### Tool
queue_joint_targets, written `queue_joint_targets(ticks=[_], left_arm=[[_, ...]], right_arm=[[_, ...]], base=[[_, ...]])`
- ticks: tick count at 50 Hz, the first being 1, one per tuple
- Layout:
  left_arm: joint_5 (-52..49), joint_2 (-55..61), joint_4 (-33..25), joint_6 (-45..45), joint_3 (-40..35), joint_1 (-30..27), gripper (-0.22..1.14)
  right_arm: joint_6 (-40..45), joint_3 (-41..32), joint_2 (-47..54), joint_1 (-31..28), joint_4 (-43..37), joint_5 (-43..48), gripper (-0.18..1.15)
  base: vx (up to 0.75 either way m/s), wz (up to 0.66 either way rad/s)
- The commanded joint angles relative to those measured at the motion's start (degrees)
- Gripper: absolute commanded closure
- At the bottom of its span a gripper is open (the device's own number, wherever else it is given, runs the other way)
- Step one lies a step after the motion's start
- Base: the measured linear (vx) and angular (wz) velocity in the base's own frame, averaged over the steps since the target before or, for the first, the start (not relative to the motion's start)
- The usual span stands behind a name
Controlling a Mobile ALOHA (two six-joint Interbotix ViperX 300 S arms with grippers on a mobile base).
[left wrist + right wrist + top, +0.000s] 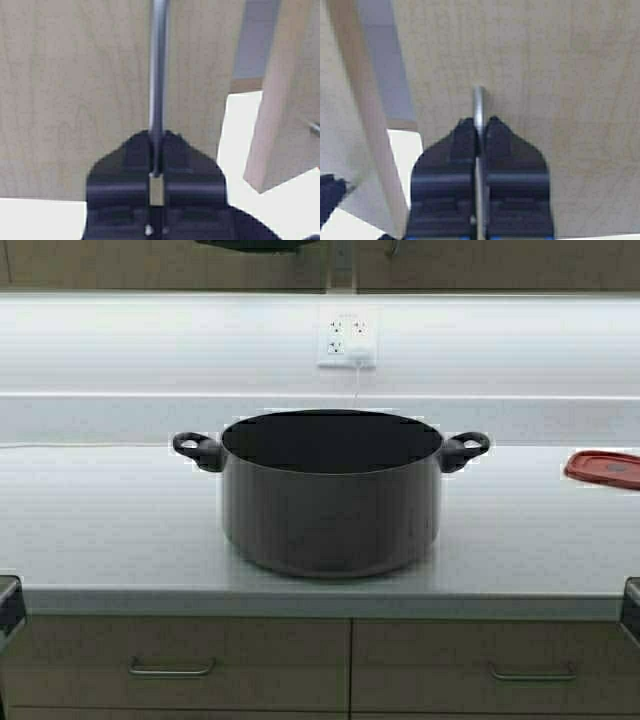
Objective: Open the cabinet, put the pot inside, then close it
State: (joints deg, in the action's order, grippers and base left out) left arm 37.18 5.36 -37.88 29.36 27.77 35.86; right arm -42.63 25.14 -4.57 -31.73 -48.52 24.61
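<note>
High view: the pot (pixel 330 495) stands mid-table (pixel 110 530), a red lid (pixel 604 467) at the right. Left wrist view: left tool (pixel 157 150) clamped on a cabinet (pixel 75 100) handle (pixel 158 65). Right wrist view: right tool (pixel 479 131) clamped on the other handle (pixel 479 102).

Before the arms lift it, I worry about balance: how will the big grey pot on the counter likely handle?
The pot looks wide and low, so it probably won't tip. It seems rigid metal, likely heavy for one end effector. Its two black loop handles sit on opposite sides, suggesting a two-armed lift would be steadier.
</note>
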Motion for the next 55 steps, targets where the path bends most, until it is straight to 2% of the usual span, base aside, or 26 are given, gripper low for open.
queue_joint_targets(ticks=[1,9,18,32,51,55], left_arm=[[0.26,-5.01,0.00,-0.62,2.02,0.26,0.89],[0.26,-8.61,0.00,-0.44,6.50,0.35,0.89],[0.26,-11.78,0.00,0.18,10.90,-0.53,0.89],[0.26,-16.52,0.00,0.35,16.35,-3.16,0.89],[0.26,-21.27,0.00,0.35,20.57,-5.36,0.89],[0.70,-21.62,0.09,0.79,21.01,-5.45,0.87]], right_arm=[[0.00,0.88,-3.08,-0.35,0.26,-0.62,0.91],[-0.09,3.08,-5.10,0.00,1.23,-1.67,0.91],[0.00,6.06,-8.44,3.34,4.92,-5.89,0.91],[0.09,9.93,-13.71,7.73,6.33,-10.63,0.91],[0.44,13.18,-18.11,13.10,10.20,-11.87,0.91],[0.62,13.36,-18.54,13.36,10.46,-12.04,0.87]], base=[[-0.05,-0.04],[-0.07,-0.04],[-0.08,-0.02],[-0.11,0.01],[-0.08,-0.01],[-0.05,-0.02]])
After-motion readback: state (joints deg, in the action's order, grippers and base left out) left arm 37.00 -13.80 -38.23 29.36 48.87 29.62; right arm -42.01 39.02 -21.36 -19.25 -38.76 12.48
